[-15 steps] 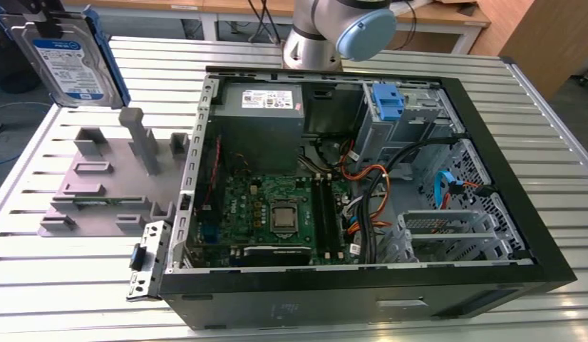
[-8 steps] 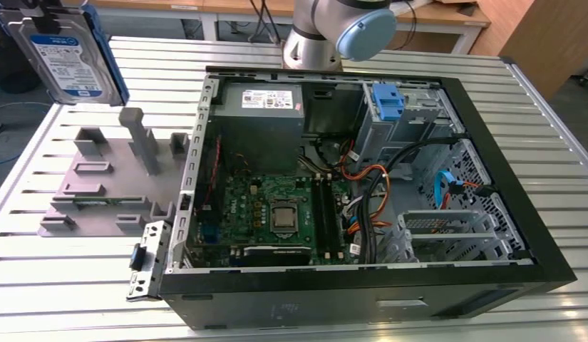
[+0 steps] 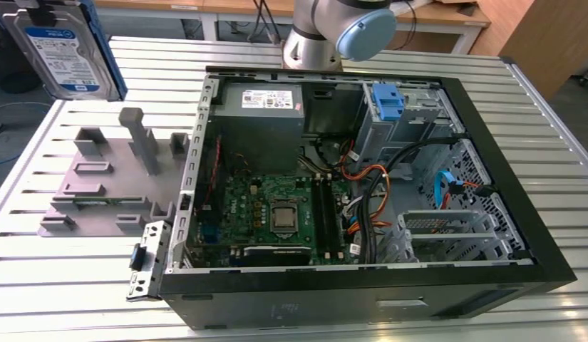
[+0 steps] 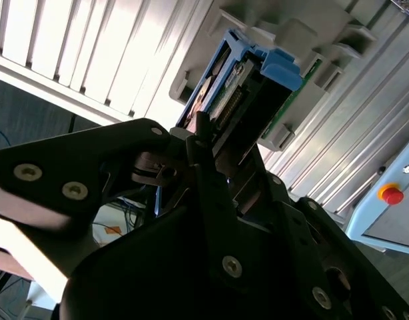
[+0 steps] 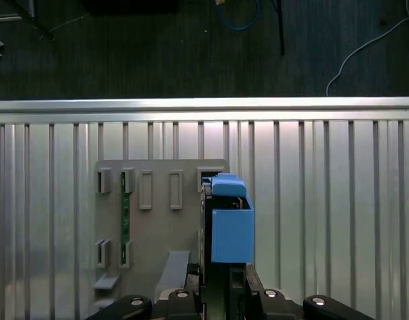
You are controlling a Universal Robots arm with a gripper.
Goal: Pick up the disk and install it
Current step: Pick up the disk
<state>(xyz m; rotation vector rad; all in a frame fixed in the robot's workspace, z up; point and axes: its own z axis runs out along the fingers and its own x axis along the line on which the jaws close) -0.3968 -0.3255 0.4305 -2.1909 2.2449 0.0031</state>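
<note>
Hand [image 4: 228, 170] clamped on the disk [image 4: 241, 87], which is held on edge in its blue carrier and raised over the edge of the grey fixture [image 5: 161, 220] on the slatted table [image 5: 324, 200]. The open computer case [image 3: 522, 214] lies toward the exterior view's right.

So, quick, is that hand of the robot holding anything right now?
The hand: closed, holding the disk in its blue carrier, lifted off the table.
</note>
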